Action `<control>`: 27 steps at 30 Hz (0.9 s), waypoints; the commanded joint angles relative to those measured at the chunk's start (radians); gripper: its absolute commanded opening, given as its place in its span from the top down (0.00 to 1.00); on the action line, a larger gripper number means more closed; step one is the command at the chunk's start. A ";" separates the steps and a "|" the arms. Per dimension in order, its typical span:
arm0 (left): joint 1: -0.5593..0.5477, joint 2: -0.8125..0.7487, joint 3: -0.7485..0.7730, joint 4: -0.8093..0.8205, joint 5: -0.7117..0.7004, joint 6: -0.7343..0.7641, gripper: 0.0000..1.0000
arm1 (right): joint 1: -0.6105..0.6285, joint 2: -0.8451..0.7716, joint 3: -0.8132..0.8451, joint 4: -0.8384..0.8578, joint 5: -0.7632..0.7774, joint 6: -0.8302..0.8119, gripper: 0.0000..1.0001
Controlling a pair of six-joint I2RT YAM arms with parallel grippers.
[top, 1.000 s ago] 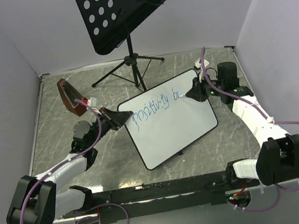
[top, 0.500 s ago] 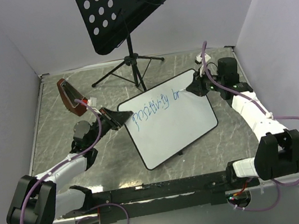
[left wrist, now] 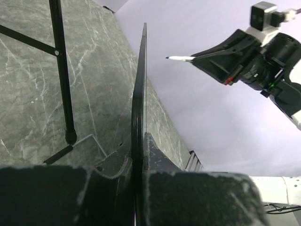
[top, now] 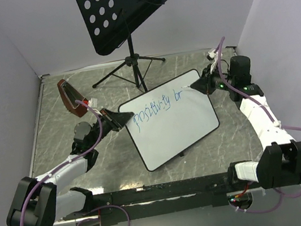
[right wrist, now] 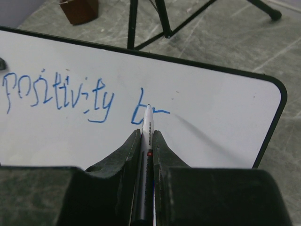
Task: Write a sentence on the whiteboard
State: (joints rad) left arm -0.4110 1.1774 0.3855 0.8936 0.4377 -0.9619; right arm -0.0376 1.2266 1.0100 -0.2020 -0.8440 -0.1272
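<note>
On the whiteboard (top: 173,126), held tilted over the desk (top: 57,139) by the left end effector (top: 122,119) pinching its edge, the sentence (top: 155,107) reads only "positivity br"; right end effector (top: 199,86) grips the marker (right wrist: 148,117), tip just off-board, remaining words unwritten.

Music stand (top: 124,19) top cropped, whiteboard (left wrist: 139,103) edge-on in left wrist view, its face hidden
</note>
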 commanded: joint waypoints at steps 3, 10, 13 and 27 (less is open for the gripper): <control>-0.005 -0.022 0.013 0.114 0.021 0.032 0.99 | -0.015 -0.039 -0.004 0.069 -0.037 0.021 1.00; -0.005 -0.033 0.010 0.105 0.022 0.038 0.99 | -0.028 -0.041 -0.037 0.087 -0.030 0.008 1.00; -0.005 -0.030 0.007 0.110 0.022 0.040 0.99 | -0.038 -0.036 -0.042 0.087 -0.033 0.003 1.00; -0.005 -0.025 0.006 0.117 0.022 0.037 0.99 | -0.058 -0.035 -0.071 0.087 -0.046 -0.034 1.00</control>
State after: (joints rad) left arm -0.4110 1.1767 0.3855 0.8944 0.4397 -0.9585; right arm -0.0853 1.2037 0.9413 -0.1577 -0.8623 -0.1345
